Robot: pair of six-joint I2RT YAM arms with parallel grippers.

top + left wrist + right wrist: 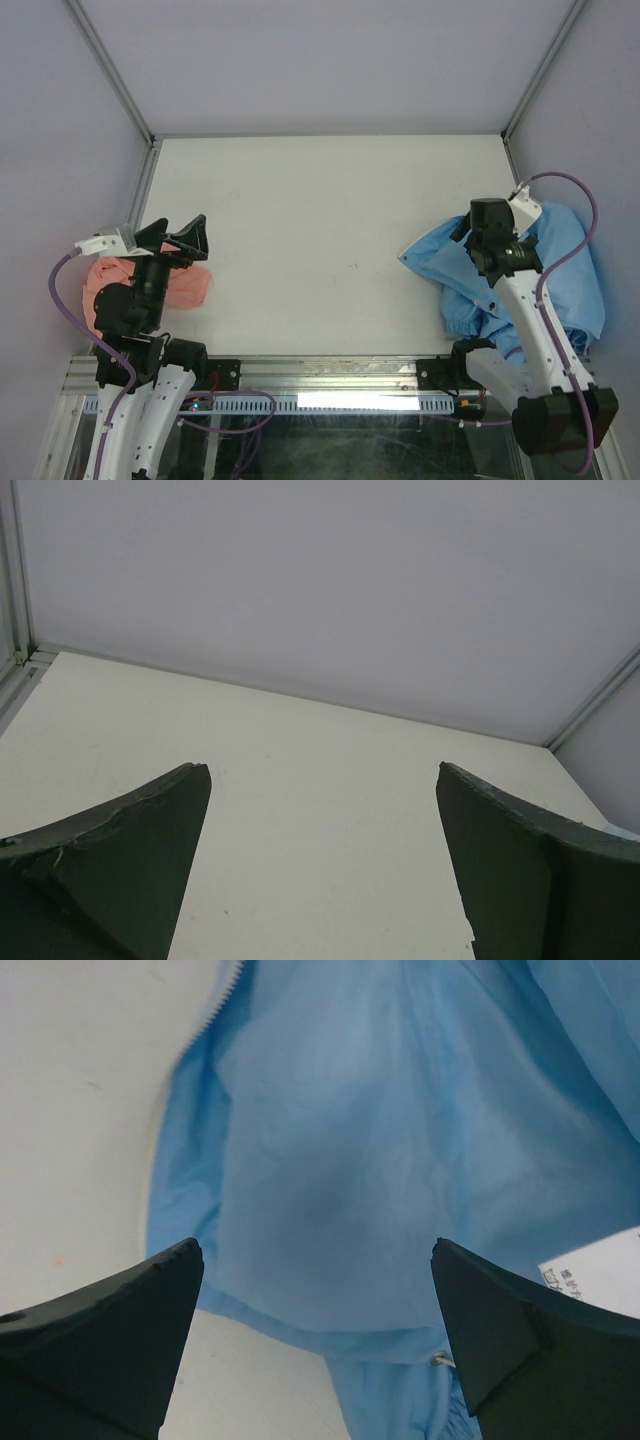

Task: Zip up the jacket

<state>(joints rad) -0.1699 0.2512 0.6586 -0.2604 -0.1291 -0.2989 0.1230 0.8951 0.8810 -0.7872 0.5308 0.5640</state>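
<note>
- Black two-finger right gripper (315, 1250): jaws spread wide, gripping nothing, poised above the crumpled light blue thin-fabric jacket (330, 1150).
- White zipper (224, 995) runs along the jacket's edge.
- Jacket lies bunched at the right side of the white table (320, 220).
- Left gripper (325, 770): jaws spread, empty, near a salmon-pink garment (190, 285).

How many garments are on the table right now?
2: the jacket bunched at the right edge; a pink garment at the left, partly under the left arm.
</note>
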